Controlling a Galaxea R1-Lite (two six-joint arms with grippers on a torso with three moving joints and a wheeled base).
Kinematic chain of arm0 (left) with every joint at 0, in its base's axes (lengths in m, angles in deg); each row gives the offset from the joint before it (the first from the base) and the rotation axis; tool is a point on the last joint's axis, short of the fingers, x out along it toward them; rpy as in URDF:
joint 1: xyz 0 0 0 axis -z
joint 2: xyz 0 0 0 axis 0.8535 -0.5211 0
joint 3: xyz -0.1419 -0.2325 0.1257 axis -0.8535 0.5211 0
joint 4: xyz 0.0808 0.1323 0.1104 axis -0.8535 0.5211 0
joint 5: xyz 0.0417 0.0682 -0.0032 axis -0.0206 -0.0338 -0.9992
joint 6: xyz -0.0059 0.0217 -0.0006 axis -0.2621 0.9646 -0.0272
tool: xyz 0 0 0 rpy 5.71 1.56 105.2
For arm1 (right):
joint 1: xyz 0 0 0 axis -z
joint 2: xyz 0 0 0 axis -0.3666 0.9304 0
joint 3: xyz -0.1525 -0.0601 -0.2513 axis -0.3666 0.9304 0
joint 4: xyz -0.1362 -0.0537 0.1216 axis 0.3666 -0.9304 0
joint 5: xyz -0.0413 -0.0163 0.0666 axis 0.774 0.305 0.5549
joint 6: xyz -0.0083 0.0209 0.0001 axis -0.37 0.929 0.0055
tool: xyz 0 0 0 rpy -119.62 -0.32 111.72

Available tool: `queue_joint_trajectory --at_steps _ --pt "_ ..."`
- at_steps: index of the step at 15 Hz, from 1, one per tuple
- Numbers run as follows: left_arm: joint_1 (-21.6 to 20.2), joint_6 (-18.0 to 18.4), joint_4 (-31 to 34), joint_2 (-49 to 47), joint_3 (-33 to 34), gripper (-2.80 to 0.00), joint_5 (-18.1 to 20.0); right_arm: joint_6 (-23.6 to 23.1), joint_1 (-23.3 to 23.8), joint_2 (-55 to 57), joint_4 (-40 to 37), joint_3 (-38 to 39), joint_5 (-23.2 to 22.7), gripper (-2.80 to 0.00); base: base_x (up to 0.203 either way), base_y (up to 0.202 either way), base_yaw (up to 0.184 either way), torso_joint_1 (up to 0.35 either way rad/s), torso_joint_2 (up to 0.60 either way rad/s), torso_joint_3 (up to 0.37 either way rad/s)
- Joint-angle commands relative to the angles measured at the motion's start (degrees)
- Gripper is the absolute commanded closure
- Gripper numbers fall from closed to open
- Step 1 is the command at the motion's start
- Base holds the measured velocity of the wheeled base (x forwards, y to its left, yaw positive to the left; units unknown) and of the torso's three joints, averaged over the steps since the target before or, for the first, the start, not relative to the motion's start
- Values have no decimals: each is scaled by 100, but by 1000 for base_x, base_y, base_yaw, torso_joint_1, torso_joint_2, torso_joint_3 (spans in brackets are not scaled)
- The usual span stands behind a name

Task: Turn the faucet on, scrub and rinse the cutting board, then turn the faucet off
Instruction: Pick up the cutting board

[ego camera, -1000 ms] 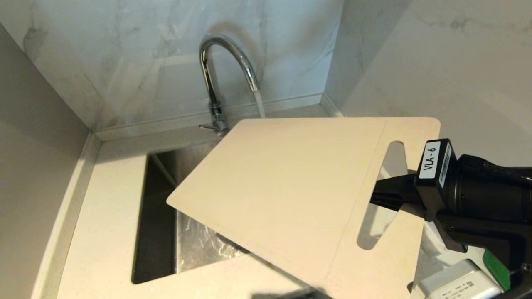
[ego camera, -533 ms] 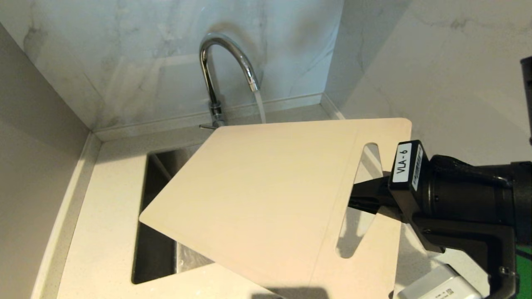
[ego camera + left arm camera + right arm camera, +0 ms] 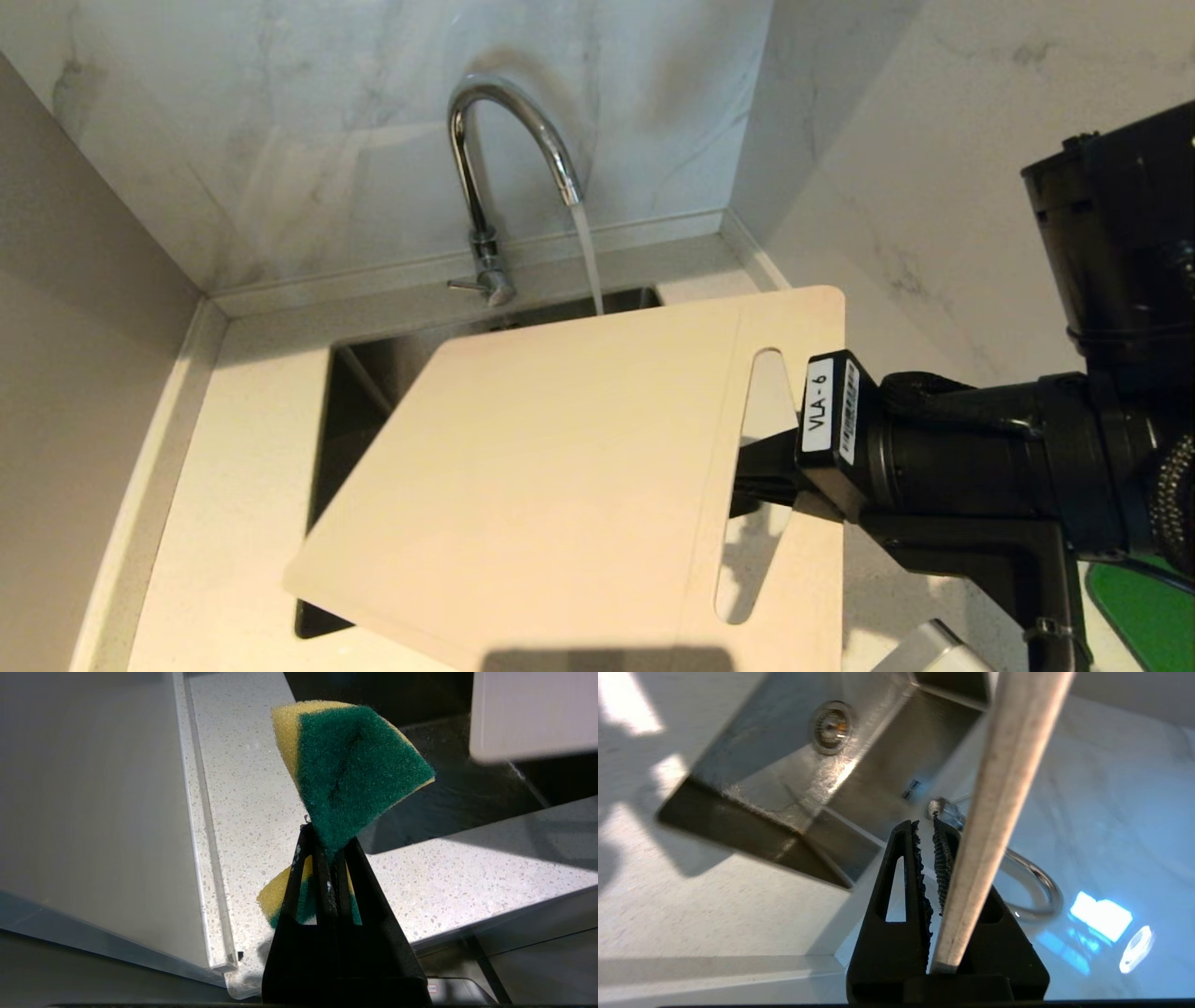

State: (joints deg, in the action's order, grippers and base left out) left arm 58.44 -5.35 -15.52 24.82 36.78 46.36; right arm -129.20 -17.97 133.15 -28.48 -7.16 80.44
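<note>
Right gripper (image 3: pixel 761 471) clamps the cutting board (image 3: pixel 551 485) at its handle slot; board screens most of the sink (image 3: pixel 359 392). Faucet (image 3: pixel 509 140) running. Left gripper (image 3: pixel 327 854) pinches a sponge (image 3: pixel 350 770).

The black right hand (image 3: pixel 930 828) pinches the thin cream-white plastic cutting board (image 3: pixel 1008 779) at its edge, so the board shows edge-on, running away from the fingertips. Beyond the fingers lies the rectangular stainless-steel sink (image 3: pixel 794 779) with its round drain, set into the pale speckled counter (image 3: pixel 691 905). On the board's far side, part of the shiny chrome gooseneck faucet (image 3: pixel 1036 882) curves past.
</note>
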Motion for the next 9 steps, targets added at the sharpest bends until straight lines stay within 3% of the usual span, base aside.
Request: queue_joint_trajectory --at_steps 1,9 --pt "-2 -3 0 -4 1 0 -4 -246 0 85 -304 -79 20 0 0 0 0 0 0 0" --pt "-2 -3 0 4 1 0 -4 -786 8 716 -464 -512 62 0 0 0 0 0 0 0"
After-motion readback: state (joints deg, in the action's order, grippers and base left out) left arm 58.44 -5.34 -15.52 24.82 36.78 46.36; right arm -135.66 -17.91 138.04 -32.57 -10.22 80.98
